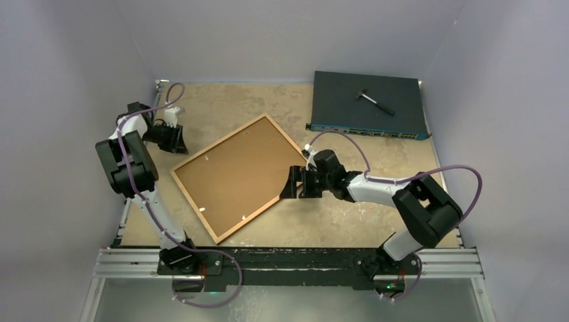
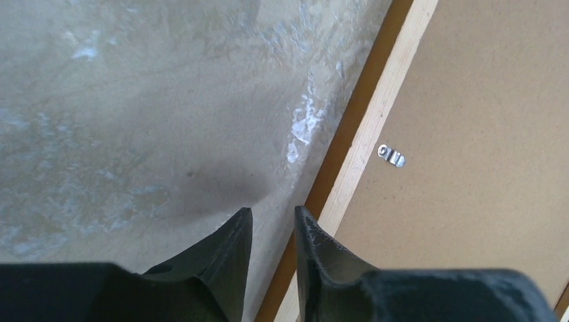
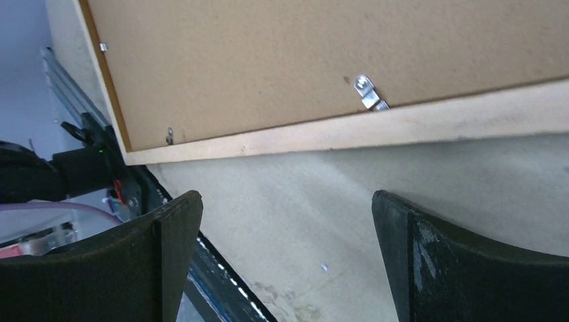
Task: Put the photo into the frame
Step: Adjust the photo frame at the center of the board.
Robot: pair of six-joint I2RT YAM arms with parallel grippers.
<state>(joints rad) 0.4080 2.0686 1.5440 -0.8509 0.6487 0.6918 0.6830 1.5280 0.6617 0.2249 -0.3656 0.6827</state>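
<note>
1. The frame (image 1: 220, 143) lies flat on the table (image 1: 349, 215), in the middle of the top view. It is turned like a diamond.
2. The frame is back side up. A plain brown backing board (image 1: 238, 176) fills it, and small shiny metal clips (image 1: 207, 159) sit along its edges.
3. I cannot tell where the photo is.
4. The left gripper (image 1: 171, 137) is at the left of the top view, just beside the upper left side of the frame.
5. In the left wrist view, the left gripper (image 2: 272, 218) has only a small gap between its fingers. Nothing is in the gap. One finger is over bare table (image 2: 134, 121). The other is at the light wood edge of the frame (image 2: 376, 127). I cannot tell if it touches the wood.
6. One clip (image 2: 390, 155) shows on the board (image 2: 483, 134) at the right of that view.
7. The right gripper (image 1: 292, 182) is by the right corner of the frame in the top view.
8. In the right wrist view, the right gripper (image 3: 285, 198) is spread wide and holds nothing. Bare table lies between its fingers, and the frame (image 3: 402, 124) runs across the top.
9. A dark flat box (image 1: 368, 106) sits in the upper right of the top view, with a small tool (image 1: 374, 100) on it.
</note>
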